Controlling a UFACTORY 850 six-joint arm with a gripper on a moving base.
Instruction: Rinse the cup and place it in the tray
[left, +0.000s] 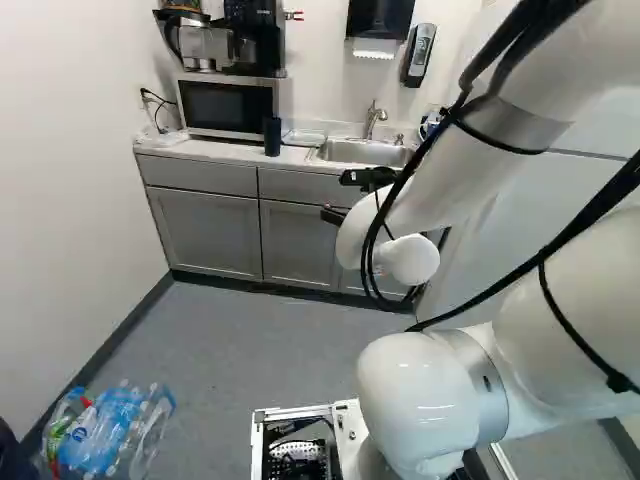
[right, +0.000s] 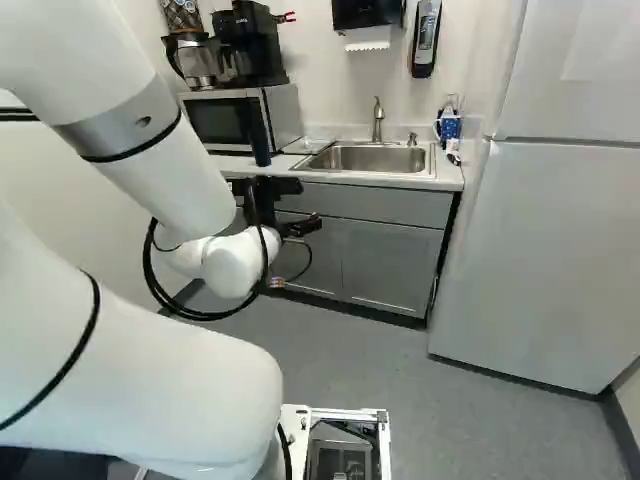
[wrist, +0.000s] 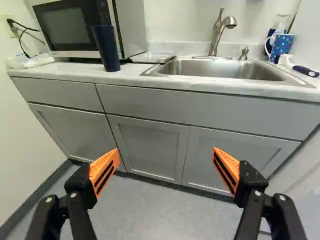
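There's the white arm, reaching toward the cabinets, its gripper hanging in front, jaws standing wide apart and holding nothing! And the dark cup? Standing upright near the counter's front edge, waiting ahead of the jaws, left of the sink.

The arm was smooth, white and rounded — thick tubes ringed by grey bands. Black cables looped outside it, with thin black straps around the tubes. The black gripper had silvery screws and tapered orange pads — ribbed and dark-striped.
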